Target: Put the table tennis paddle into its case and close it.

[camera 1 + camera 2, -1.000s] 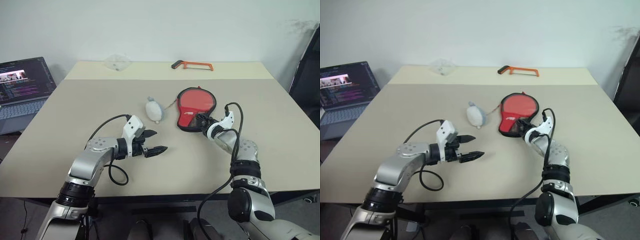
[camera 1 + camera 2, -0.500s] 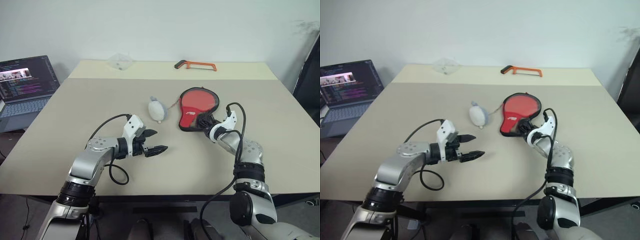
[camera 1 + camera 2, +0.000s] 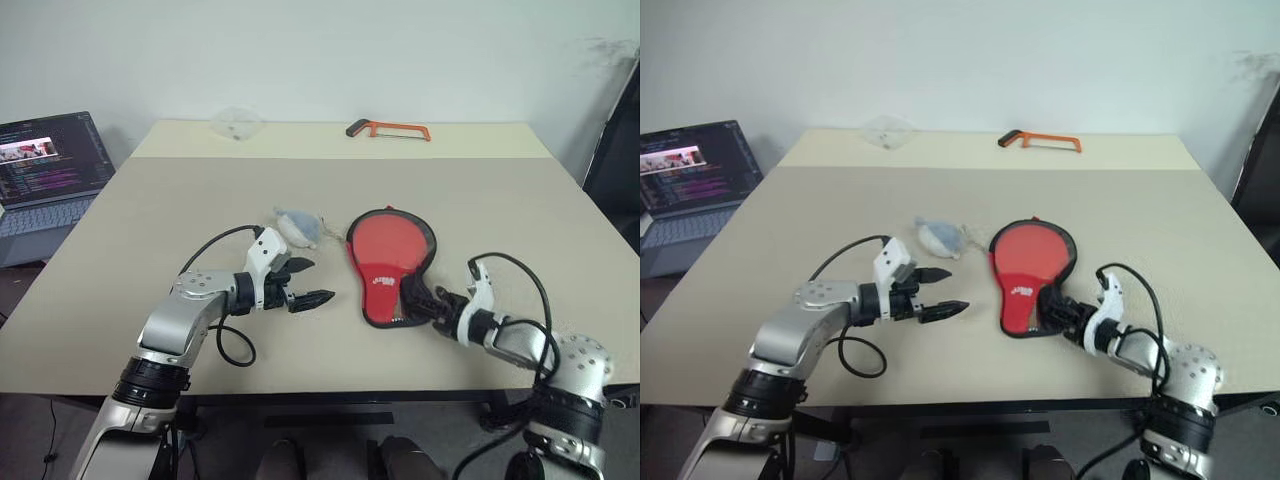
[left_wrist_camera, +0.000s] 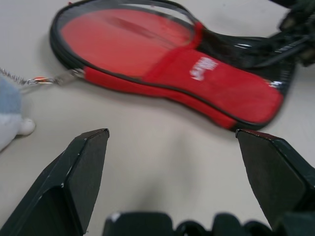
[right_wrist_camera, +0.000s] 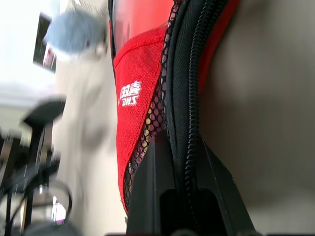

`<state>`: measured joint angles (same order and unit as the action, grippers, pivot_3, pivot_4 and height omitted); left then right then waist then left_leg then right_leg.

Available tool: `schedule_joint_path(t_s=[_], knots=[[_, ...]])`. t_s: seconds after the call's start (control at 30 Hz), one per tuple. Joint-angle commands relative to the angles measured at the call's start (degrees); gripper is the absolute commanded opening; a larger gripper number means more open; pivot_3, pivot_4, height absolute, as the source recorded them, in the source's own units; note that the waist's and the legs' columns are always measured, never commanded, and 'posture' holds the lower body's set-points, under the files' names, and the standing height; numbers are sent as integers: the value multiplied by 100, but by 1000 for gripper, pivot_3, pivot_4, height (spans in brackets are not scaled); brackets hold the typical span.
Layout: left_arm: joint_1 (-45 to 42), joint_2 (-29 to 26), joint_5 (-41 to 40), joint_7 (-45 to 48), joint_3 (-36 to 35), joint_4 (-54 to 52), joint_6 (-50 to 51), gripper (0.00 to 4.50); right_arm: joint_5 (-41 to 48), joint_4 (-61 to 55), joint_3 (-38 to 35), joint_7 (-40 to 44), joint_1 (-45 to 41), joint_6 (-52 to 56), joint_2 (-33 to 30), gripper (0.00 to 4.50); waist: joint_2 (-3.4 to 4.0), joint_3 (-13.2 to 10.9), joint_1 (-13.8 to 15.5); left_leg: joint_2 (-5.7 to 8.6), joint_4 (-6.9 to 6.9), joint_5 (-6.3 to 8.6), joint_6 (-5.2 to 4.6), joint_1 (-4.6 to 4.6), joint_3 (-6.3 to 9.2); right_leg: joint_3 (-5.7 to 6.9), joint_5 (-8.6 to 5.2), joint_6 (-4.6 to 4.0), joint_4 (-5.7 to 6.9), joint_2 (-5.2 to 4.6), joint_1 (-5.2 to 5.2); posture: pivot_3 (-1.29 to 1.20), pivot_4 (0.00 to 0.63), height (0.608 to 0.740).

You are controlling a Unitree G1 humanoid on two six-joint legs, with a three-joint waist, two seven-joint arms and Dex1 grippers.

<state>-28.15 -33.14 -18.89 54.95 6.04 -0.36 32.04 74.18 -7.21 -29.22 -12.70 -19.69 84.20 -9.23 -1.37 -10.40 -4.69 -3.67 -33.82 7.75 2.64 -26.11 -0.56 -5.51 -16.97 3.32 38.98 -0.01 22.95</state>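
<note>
My right jaws point(image 3: 418, 303) are clamped on the narrow handle end of the case point(image 3: 390, 262), the black zip edge pinched between the two fingers. The case lies flat on the desk point(image 3: 150, 215) with its see-through side up, red strip and white logo toward my grip, round end pointing away from me. The table tennis paddle point(image 3: 388, 243) is inside it; its red face shows through the clear panel, and I cannot tell where its handle lies under the strip and mesh. In my right wrist view the zip teeth run straight up between my fingers, so I cannot tell how much of the zip is shut.

My left jaws point(image 3: 306, 283) stand wide open, empty, hovering just above the desk to the left of the case and apart from it, tips pointing toward it. From my left wrist view the case lies across the gap between the two fingers point(image 4: 74, 182), beyond their tips.

A small blue-and-white plush toy point(image 3: 296, 226) sits just left of the case's round end, joined to it by a thin cord. Well beyond the case, at the far edge of the desk, lies an orange-framed hacksaw point(image 3: 388, 129), and farther left along that edge a clear crumpled bag point(image 3: 236, 122). Far left of the case, off the desk, an open laptop point(image 3: 42, 160) glows.
</note>
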Motion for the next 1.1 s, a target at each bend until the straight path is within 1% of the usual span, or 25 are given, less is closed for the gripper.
schedule_joint_path(t_s=[0.03,0.1,0.23,0.37,0.57,0.67,0.73,0.77,0.93,1.0,1.07,1.1], knots=[[-155,-77,9,132,-27,-13,-139,4500,876,-510,295,-327,524,260,-29,11,-1,0,-1,0,0,0,0,0,1,1,-1,2,0,0,1,0,150,740],[-178,-86,21,169,-10,8,-149,4500,1439,-810,584,-655,990,47,-69,11,-2,1,-2,0,1,0,0,-1,0,0,-3,1,-1,0,1,0,150,740],[-189,-123,17,223,-15,36,-167,4500,2589,-1347,1334,-1403,1843,-773,-401,11,-6,3,-10,-2,4,2,-2,-3,3,2,-8,-6,-1,2,3,0,150,740],[-170,-146,27,274,-14,31,-174,4500,3403,-1779,2014,-1958,2325,-1713,-855,11,-7,2,-17,-2,6,2,-3,-2,3,0,-10,-6,-1,1,5,0,150,740],[-210,-126,42,306,35,33,-177,4500,3711,-1977,2694,-2136,2397,-2576,-1376,11,-9,2,-19,-1,-2,2,-3,-2,4,-5,-14,-15,0,1,5,0,150,740],[-259,-112,73,315,35,90,-215,4500,3119,-1982,2799,-1835,2180,-2600,-1748,11,-10,2,-18,-1,-5,1,-3,-2,2,-8,-19,-25,0,0,4,0,150,740],[-267,-97,87,313,36,96,-220,4500,3077,-1904,2850,-1701,2123,-2683,-1921,572,-10,3,-9,-1,-7,1,-3,-2,3,-7,-19,-25,0,0,4,0,150,740],[-265,-91,93,312,36,92,-221,4500,3083,-1870,2867,-1633,2104,-2716,-1998,770,-11,3,-6,-1,-7,1,-3,-2,4,-6,-19,-25,0,0,3,0,150,740],[-276,-62,107,293,21,112,-229,4500,3221,-1868,2843,-1237,2030,-2765,-2437,2405,-12,3,5,0,-7,1,-4,-3,4,-5,-3,4,1,0,2,0,150,740],[-290,-49,114,281,4,146,-247,4500,3092,-1939,2690,-750,1920,-2560,-2888,3151,-12,2,16,1,-11,1,-3,-3,4,-5,-1,6,0,-1,-1,0,150,740],[-303,-44,118,276,-8,180,-267,4500,2610,-1997,2526,-48,1769,-2318,-3477,3839,-14,1,28,4,-17,1,-4,-2,1,-7,-1,8,-2,-6,-6,0,150,740],[-311,-41,118,272,-20,209,-281,4500,2261,-1949,2369,456,1697,-2228,-3866,4180,-15,1,37,4,-21,1,-4,-2,0,-8,-5,1,-4,-7,-9,0,150,740]])
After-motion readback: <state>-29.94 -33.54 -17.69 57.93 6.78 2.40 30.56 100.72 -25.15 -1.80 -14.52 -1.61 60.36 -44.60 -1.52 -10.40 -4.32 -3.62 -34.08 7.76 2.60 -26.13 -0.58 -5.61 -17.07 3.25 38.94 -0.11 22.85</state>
